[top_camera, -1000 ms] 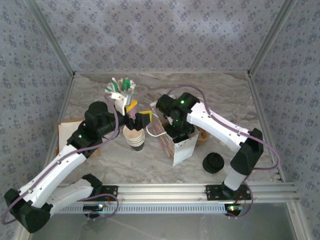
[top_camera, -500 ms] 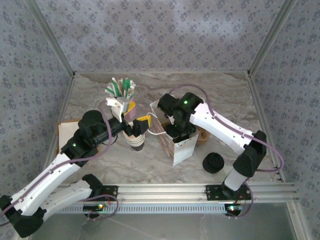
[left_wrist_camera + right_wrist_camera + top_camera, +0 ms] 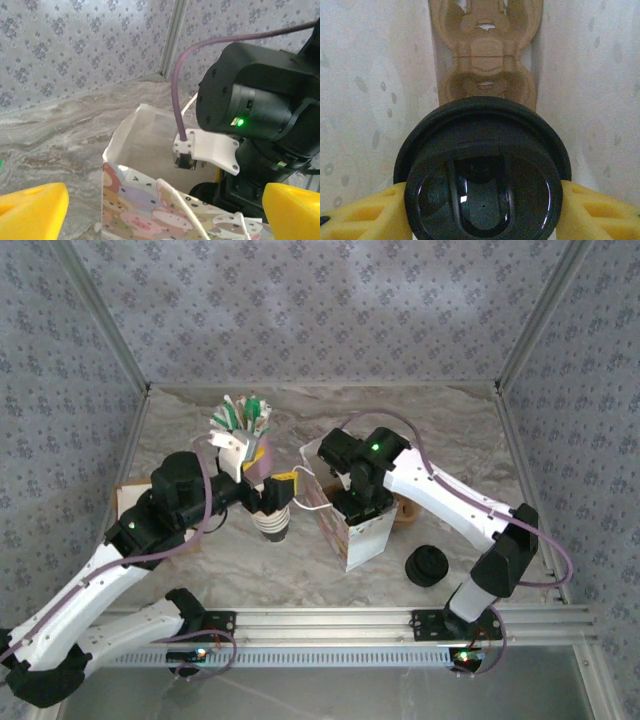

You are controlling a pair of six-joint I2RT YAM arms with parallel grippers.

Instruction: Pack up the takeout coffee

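In the right wrist view the takeout coffee (image 3: pixel 482 172) sits right between the jaws of the right gripper (image 3: pixel 482 210). Its round black lid faces the camera, and a yellow finger (image 3: pixel 362 212) presses in from each side just below the lid's rim. The jaws are closed onto the cup and hold it. Behind the cup we see the pale inner walls of the paper bag (image 3: pixel 365 75) and a brown moulded-pulp cup carrier (image 3: pixel 485 55) lying on the bag's floor.

From the top camera, the right gripper (image 3: pixel 352 505) reaches down through the mouth of the printed paper bag (image 3: pixel 365 540), which stands upright near the middle of the marbled worktop (image 3: pixel 450 430), so the coffee is inside the bag.

The left gripper (image 3: pixel 277 488) hovers just left of the bag and above the stack of lidless cups (image 3: pixel 272 523). In the left wrist view its jaws are spread wide and hold nothing, and the bag's open top (image 3: pixel 145 145) and the right arm's black wrist (image 3: pixel 260 100) lie ahead of them.

A stack of black lids (image 3: pixel 428 566) rests to the right of the bag, apart from it.

Compared with a second ago, the left arm has drawn back a little toward the near-left corner and its gripper has risen slightly, still over the cup stack. The right gripper has stayed in the bag.
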